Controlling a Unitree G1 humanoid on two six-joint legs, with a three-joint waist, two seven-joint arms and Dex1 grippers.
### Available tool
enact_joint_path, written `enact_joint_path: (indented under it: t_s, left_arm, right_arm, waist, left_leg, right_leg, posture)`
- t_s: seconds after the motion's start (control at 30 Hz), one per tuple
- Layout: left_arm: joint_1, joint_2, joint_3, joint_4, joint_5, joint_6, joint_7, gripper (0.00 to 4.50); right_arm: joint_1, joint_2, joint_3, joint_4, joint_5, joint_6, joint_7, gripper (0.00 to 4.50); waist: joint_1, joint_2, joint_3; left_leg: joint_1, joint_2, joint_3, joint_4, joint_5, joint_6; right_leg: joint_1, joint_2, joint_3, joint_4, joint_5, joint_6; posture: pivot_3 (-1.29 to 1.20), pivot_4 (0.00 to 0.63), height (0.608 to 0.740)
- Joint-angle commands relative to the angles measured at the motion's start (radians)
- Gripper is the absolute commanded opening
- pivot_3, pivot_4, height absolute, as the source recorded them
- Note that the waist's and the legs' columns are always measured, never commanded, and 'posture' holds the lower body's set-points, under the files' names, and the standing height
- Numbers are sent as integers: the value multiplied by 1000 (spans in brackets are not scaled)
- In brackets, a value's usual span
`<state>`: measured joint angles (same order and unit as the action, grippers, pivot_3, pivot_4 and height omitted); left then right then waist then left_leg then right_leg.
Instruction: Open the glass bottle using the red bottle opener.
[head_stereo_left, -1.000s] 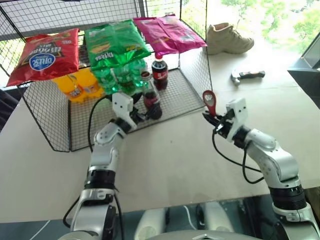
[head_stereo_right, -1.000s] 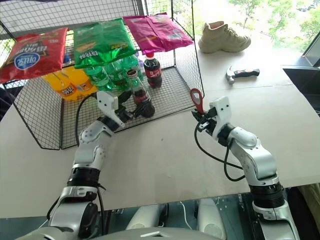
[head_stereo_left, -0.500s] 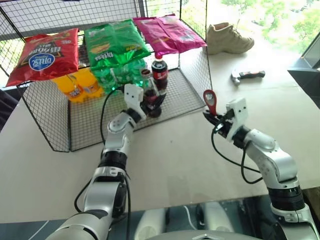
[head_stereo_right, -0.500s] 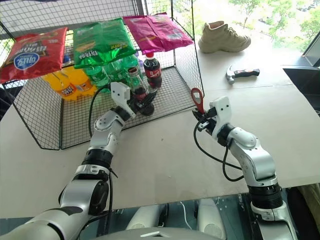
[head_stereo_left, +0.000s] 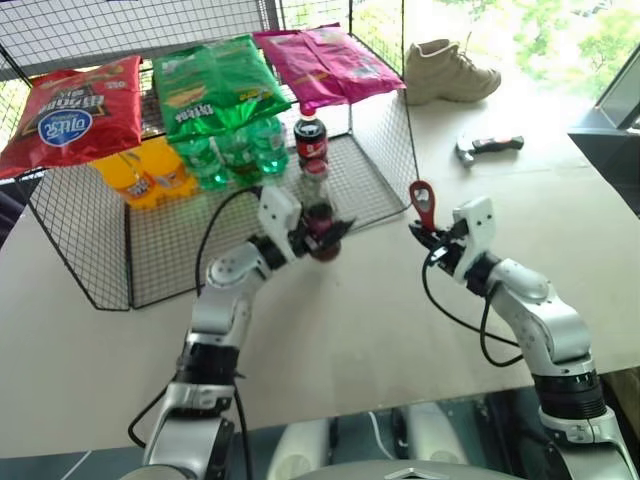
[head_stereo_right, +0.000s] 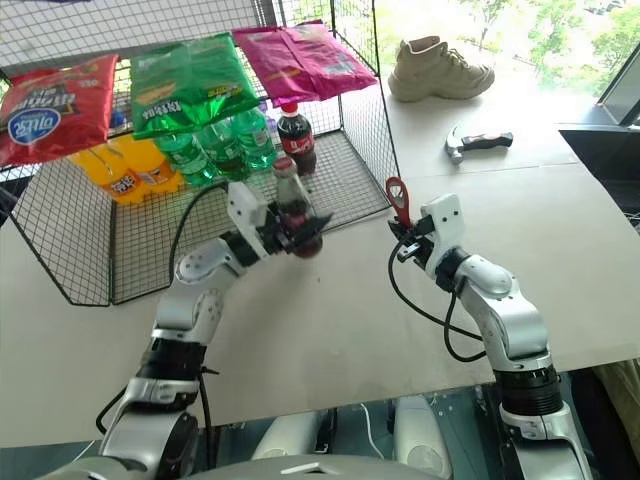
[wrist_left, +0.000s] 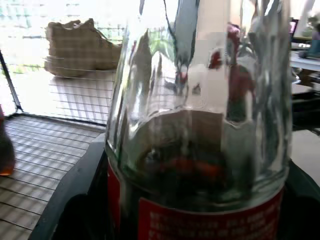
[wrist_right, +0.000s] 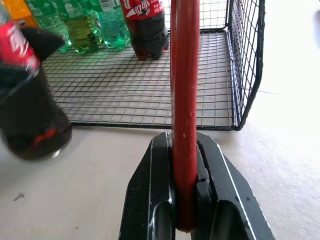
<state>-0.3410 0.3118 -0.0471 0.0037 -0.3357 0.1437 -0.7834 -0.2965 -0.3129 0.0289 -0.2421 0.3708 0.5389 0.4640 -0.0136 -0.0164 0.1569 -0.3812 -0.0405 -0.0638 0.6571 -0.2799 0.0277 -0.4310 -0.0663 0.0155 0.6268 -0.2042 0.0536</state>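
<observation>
Nearest, over the bare table (head_stereo_left: 340, 320): right gripper (head_stereo_left: 432, 233) clamping shut on the handle of the red bottle opener (head_stereo_left: 421, 201), ring end pointing up; left gripper (head_stereo_right: 296, 232) closing around the lower body of the glass bottle (head_stereo_right: 291, 207), upright just outside the open front of the wire cage (head_stereo_right: 350, 170), well apart from the opener. Farther back: cola bottle (head_stereo_left: 309, 138), green bottles (head_stereo_left: 235, 155) and orange bottles (head_stereo_left: 140, 175) standing inside the cage, snack bags (head_stereo_left: 215, 85) lying on top. Farthest: hammer (head_stereo_left: 488, 147) and shoe (head_stereo_left: 450, 70) lying on the table.
</observation>
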Motion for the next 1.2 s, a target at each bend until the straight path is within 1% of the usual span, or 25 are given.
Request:
enact_joint_path:
  t_s: [0.03,0.3,0.33,0.37,0.4,0.7,1.2]
  left_arm:
    - [26,3,-15,-97,15,-20,14,2818]
    - [71,-29,-31,-121,41,-76,42,2818]
    - [70,-31,-29,-123,37,-78,43,3844]
    - [70,-32,-29,-125,35,-80,43,4033]
    - [68,-30,-28,-125,35,-80,43,4483]
    - [27,-14,5,-162,-26,-28,39,4483]
    - [10,5,12,-170,-39,-24,36,4483]
  right_arm:
    - [-27,2,-8,-18,1,-30,10,0]
    - [-31,1,-8,-12,-7,-31,21,0]
    - [-31,1,-8,-11,-7,-30,22,0]
    - [-31,1,-8,-11,-8,-30,22,0]
    - [-30,1,-7,-11,-8,-30,22,0]
    - [-27,5,-3,-6,-12,-33,25,0]
    - [-21,13,0,0,-15,-43,22,0]
  waist:
    - [2,0,0]
    - [4,0,0]
    - [4,0,0]
    - [5,0,0]
    - [5,0,0]
    - [3,0,0]
    - [3,0,0]
  left_leg:
    - [0,0,0,0,0,0]
    - [0,0,0,2,0,0]
    - [0,0,0,2,0,0]
    - [0,0,0,2,0,0]
    - [0,0,0,2,0,0]
    - [0,0,0,6,0,0]
    - [0,0,0,10,0,0]
  right_leg:
    - [0,0,0,0,0,0]
    - [1,0,0,0,0,0]
    - [1,0,-1,0,0,0]
    - [1,0,-1,0,0,0]
    - [1,0,0,0,0,0]
    - [1,1,-1,3,0,0]
    - [3,1,0,5,1,1]
  posture:
    - [0,150,740]
    - [0,150,740]
    - [0,150,740]
    - [0,150,740]
    - [0,150,740]
    - [0,150,740]
    - [0,150,740]
